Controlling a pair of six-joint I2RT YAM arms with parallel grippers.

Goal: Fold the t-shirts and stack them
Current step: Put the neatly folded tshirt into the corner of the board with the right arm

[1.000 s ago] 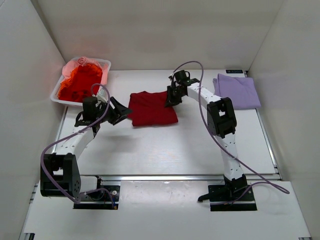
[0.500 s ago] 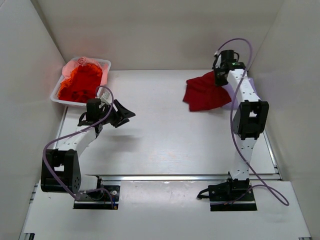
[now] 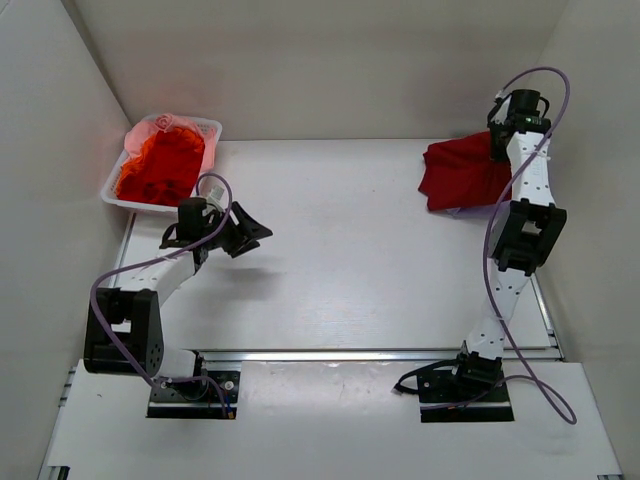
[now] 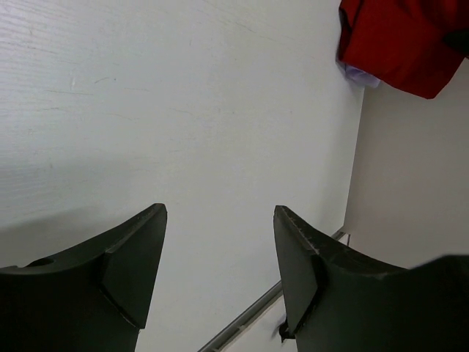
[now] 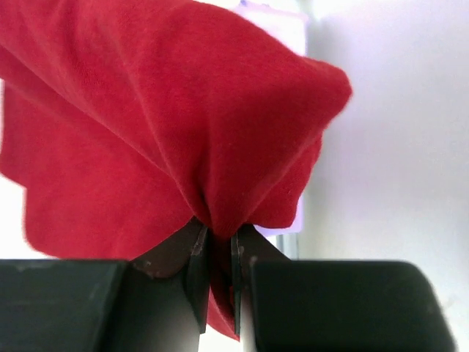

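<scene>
My right gripper [image 3: 497, 148] is shut on a fold of the large dark red t-shirt [image 3: 458, 172] and holds it up at the far right of the table. In the right wrist view the cloth [image 5: 161, 110] bunches between my shut fingers [image 5: 218, 238]. The pale lavender shirt [image 5: 277, 22] lies under it and shows only as slivers, also in the left wrist view [image 4: 359, 75]. My left gripper [image 3: 250, 230] is open and empty over the left of the table [image 4: 220, 213]. Orange-red shirts [image 3: 155, 170] and a pink one [image 3: 165, 124] lie crumpled in the basket.
The white plastic basket [image 3: 213, 130] stands at the far left corner. White walls close in the table on the left, back and right. A metal rail [image 3: 350, 354] runs along the near edge.
My right gripper has carried the dark red shirt from the table's middle to the far right, over the lavender shirt. My left gripper has barely moved.
</scene>
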